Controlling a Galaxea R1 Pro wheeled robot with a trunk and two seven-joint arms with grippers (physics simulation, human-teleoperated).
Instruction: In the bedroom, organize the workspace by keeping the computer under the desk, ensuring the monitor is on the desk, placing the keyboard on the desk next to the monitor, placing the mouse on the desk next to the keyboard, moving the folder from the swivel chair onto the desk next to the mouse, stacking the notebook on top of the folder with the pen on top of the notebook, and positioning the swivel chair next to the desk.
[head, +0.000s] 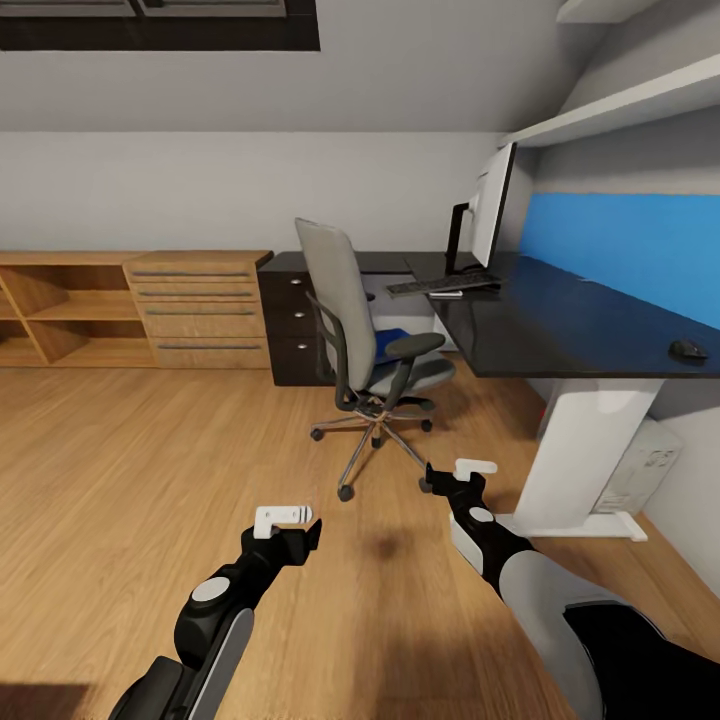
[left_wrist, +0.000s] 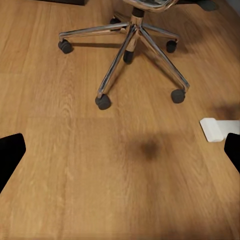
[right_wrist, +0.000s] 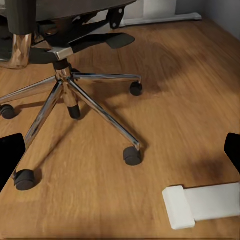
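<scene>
The grey swivel chair (head: 365, 330) stands on the floor beside the black desk (head: 560, 320), with the blue folder (head: 393, 335) on its seat. The monitor (head: 492, 205) stands on the desk, the keyboard (head: 440, 285) lies in front of it, and the mouse (head: 687, 349) sits far along the near end. A pale computer (head: 640, 465) tower stands under the desk. What looks like the notebook lies by the keyboard; the pen can't be made out. My left gripper (head: 290, 525) (left_wrist: 120, 155) and right gripper (head: 465, 475) (right_wrist: 120, 155) hover open and empty over the floor, short of the chair's chrome base (left_wrist: 132, 45) (right_wrist: 65, 80).
A low light-wood cabinet (head: 140, 305) lines the back wall at the left. The desk's black drawer unit (head: 290, 330) is behind the chair and its white leg (head: 585, 450) stands at the right. Wood floor spreads to the left and front.
</scene>
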